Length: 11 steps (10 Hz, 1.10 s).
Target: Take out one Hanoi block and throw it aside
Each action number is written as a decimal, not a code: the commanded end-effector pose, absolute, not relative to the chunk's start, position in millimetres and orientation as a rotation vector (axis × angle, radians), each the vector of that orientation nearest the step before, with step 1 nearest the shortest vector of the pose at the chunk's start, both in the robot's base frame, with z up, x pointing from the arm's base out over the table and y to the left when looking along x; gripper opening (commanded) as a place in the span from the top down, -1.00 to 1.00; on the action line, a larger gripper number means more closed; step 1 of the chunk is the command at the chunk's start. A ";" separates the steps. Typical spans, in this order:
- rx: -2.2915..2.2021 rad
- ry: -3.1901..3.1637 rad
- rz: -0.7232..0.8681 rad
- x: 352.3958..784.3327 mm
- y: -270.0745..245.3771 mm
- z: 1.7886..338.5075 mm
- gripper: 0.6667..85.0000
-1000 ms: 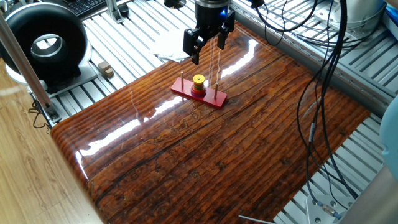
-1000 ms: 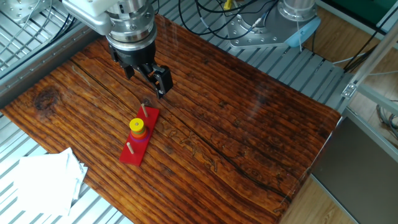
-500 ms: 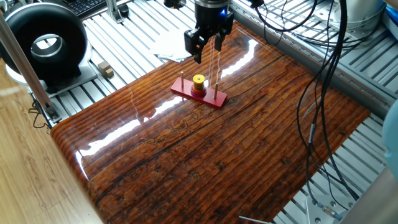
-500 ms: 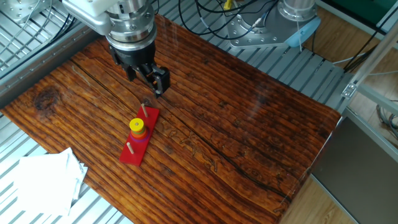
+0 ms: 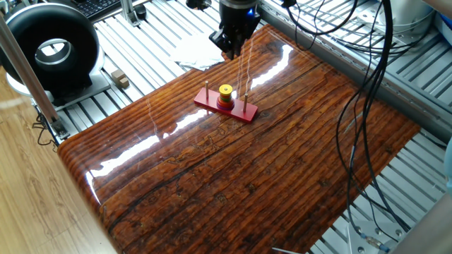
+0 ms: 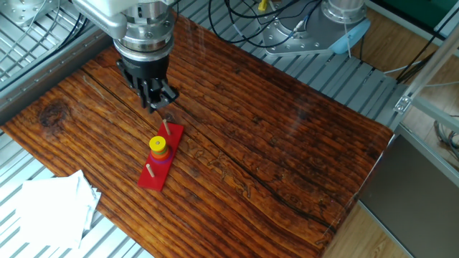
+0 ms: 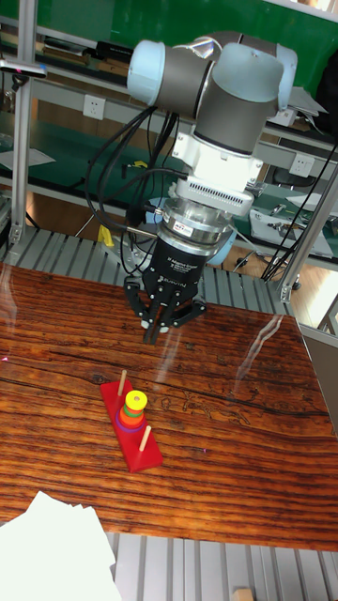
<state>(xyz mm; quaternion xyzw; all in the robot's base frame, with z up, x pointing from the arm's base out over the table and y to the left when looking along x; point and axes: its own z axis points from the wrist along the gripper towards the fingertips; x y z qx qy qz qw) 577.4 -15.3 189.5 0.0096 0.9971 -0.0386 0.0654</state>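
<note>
The Hanoi block [image 5: 225,89] [image 6: 158,145] [image 7: 137,400] is a small yellow disc on top of the orange and red discs, on the middle peg of the flat red base [image 5: 242,111] [image 6: 150,178] [image 7: 146,456]. Thin pegs stand bare at both ends of the base. My gripper [image 5: 232,49] [image 6: 159,101] [image 7: 152,331] hangs above the table just beyond the base's far end, apart from the stack. Its fingers are pressed together, shut, with nothing between them.
White paper sheets [image 5: 198,51] [image 6: 50,208] [image 7: 52,554] lie off the wooden table's edge near the base. A black ring-shaped device [image 5: 53,49] and a small wooden block [image 5: 119,77] sit on the metal slats. Cables [image 5: 353,70] hang at the far side.
The gripper's fingers have closed from wide open to shut on nothing, and the gripper has drifted slightly toward the stack. The discs and base have not moved.
</note>
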 end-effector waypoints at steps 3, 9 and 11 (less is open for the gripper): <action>-0.097 3.055 -0.021 561.6 13.9 175.5 0.99; -0.238 2.992 -0.082 563.9 7.6 150.2 0.99; -0.270 2.988 -0.091 555.2 5.2 135.2 0.99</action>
